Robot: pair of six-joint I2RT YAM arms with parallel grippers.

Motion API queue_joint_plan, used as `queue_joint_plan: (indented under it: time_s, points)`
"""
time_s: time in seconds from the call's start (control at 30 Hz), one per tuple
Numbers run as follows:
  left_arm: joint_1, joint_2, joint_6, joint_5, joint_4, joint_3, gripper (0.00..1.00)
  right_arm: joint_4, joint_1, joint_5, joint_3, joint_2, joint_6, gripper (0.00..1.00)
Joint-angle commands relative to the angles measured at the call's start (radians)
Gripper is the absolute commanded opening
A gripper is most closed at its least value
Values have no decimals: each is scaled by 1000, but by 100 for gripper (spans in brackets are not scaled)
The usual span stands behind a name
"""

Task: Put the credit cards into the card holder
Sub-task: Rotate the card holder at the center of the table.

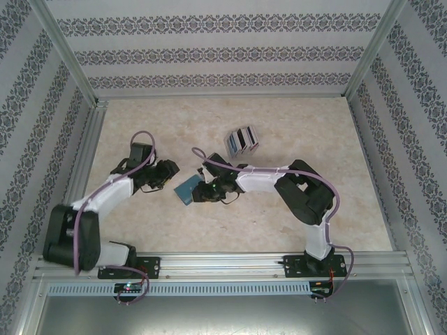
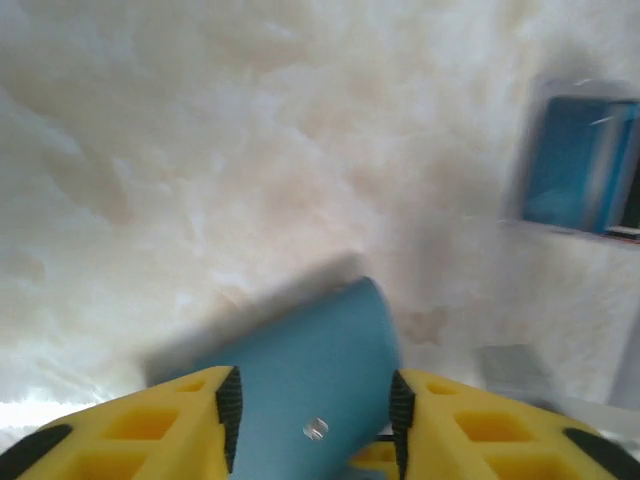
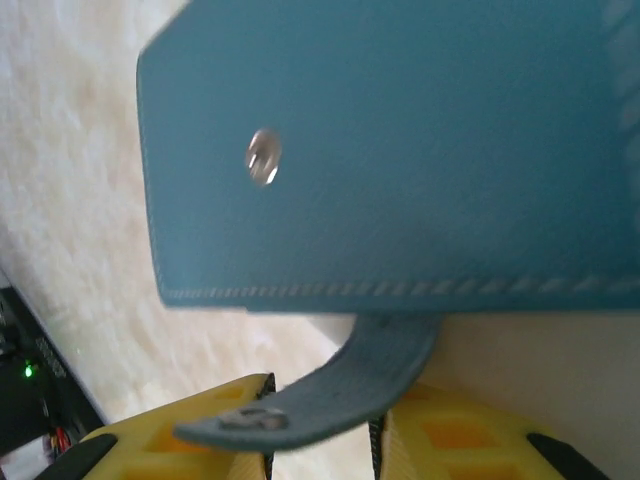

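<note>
**Holder Being Opened, Cards Not Yet Loaded**

The card holder is lying at the middle of the overhead frame, between the two arms, on the pale table. The right gripper is standing narrowly parted and is not gripping the holder's snap tab, which is hanging loose below the teal body with its stud bare (so the snap looks undone). The left gripper is sitting partly open with nothing between its yellow fingers; the holder lies beyond them.

The credit cards are waiting in a cluster up and right of centre, well apart from the holder. No card is showing in or on the holder, so the task seems to be at its early stage: spreading the holder open, with every card left to fetch and slide in.
</note>
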Motion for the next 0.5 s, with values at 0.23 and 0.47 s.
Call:
queue_joint_plan:
  time_s: [0.23,0.47]
  points:
    - [-32,122,33,188,99,-67,31,-23,-122,38,91,42,-59,34]
    - [-86,33,-31,149,115,-149,33,-300,-133,102,189,-25,-209,38]
